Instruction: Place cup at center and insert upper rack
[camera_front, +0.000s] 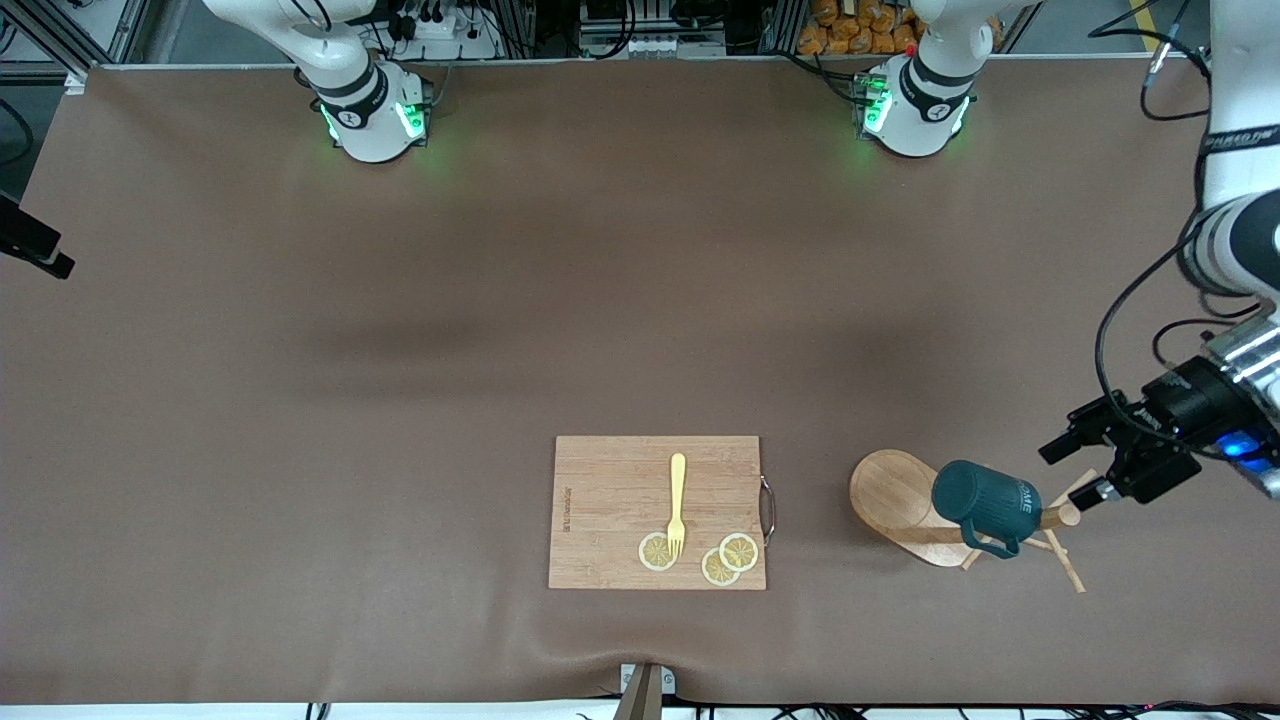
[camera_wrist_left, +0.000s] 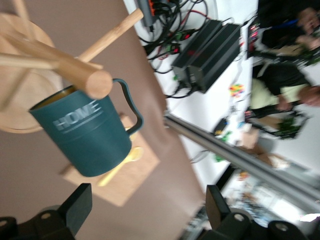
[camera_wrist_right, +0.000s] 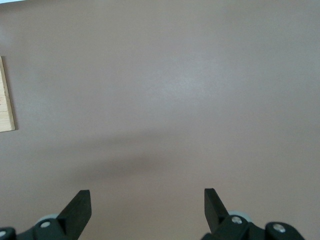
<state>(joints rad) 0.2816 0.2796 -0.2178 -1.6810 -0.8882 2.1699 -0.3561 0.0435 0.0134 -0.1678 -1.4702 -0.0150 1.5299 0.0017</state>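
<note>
**Cup hanging on the mug tree, both my claws released**

Cup (camera_front: 988, 497) first: it is a small dark teal mug with a ribbed wall, white "HOME" lettering on its side, a yellowish inside and a thin loop handle. It hangs with its mouth over a peg of the mug tree (camera_front: 905, 500), tilted, off the table, close to the top of the post. The mug tree is pale wood, with an oval flat base, a round post and thin crossed pegs. It stands toward my left arm's end of the table, beside the cutting board (camera_front: 610, 500).

My left gripper (camera_front: 1075, 470) is just beside the post's top, fingers spread wide and holding nothing, apart from the cup. My right gripper (camera_wrist_right: 147, 210) waits over bare table, fingers also spread wide and empty.

On the cutting board lie a yellow fork (camera_front: 677, 502) and three lemon slices (camera_front: 730, 558).
</note>
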